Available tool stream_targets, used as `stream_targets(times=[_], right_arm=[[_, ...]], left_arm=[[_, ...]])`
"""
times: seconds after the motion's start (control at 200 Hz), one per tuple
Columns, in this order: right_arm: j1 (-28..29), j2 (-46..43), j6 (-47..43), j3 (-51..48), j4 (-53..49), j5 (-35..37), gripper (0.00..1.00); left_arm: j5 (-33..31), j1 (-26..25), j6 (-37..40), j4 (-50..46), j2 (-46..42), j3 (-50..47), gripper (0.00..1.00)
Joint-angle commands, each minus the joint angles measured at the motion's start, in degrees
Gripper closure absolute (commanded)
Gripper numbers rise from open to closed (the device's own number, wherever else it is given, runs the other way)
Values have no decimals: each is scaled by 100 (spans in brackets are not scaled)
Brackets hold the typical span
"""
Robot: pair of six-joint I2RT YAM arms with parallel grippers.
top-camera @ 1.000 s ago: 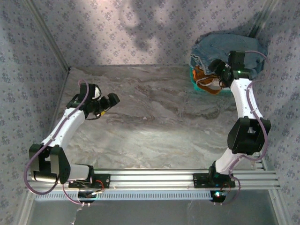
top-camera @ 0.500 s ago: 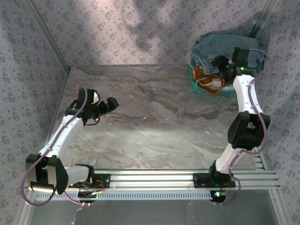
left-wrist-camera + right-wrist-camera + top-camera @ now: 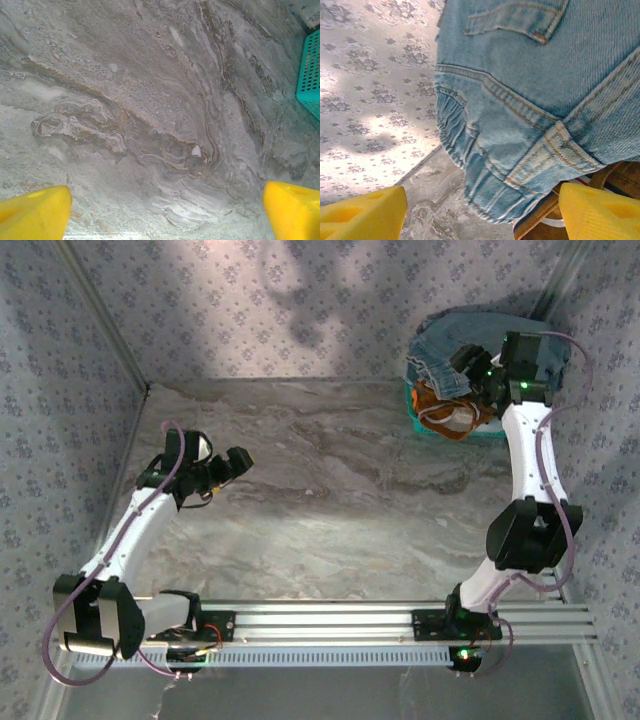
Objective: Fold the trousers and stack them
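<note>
1. The trousers (image 3: 495, 335) lie heaped on top of the teal basket (image 3: 413, 425) and bulge over its rim; the light blue denim shows seams and a pocket edge in the right wrist view.
2. An orange-brown garment (image 3: 445, 412) sits in the basket, tucked beneath the denim.
3. The right gripper (image 3: 468, 360) hangs over the basket, close against the denim heap; its yellow fingers (image 3: 360, 212) stand wide apart and are not closed on the cloth.
4. The left gripper (image 3: 238, 460) is well apart from the basket, on its left, above the marble table (image 3: 330, 500); its jaws are spread wide, with bare tabletop between them.
</note>
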Motion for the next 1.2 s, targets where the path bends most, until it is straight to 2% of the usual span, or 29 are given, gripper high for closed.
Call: stream_targets(times=[0.0,0.19,0.26,0.37,0.485,0.6,0.675,0.74,0.874,1.194], right_arm=[[-190,66,85,-71,-229,-69,18],[-389,408,351,-312,5,-437,18],[-383,596,376,-161,190,-309,20],[-356,1143,428,497,222,-385,35],[-212,1568,385,1000,93,-194,36],[-152,1667,351,1035,105,-147,38],[-147,1666,314,1021,122,-45,50],[-151,1675,232,1128,100,-92,72],[-47,1534,-75,1447,-228,-35,100],[685,241,-718,1633,-242,-22,100]], left_arm=[[46,-42,20,68,-88,-13,2],[83,-61,-13,98,-64,-75,2],[113,-66,-24,91,-55,-99,2],[57,-237,38,195,-138,-144,2],[-213,-592,177,194,-239,-84,1],[-341,-727,205,165,-231,-99,1],[-396,-740,196,117,-200,-123,1],[-434,-736,180,68,-164,-106,1],[-469,-739,178,-1,-155,-24,1],[-1034,-737,255,-460,-666,321,3]])
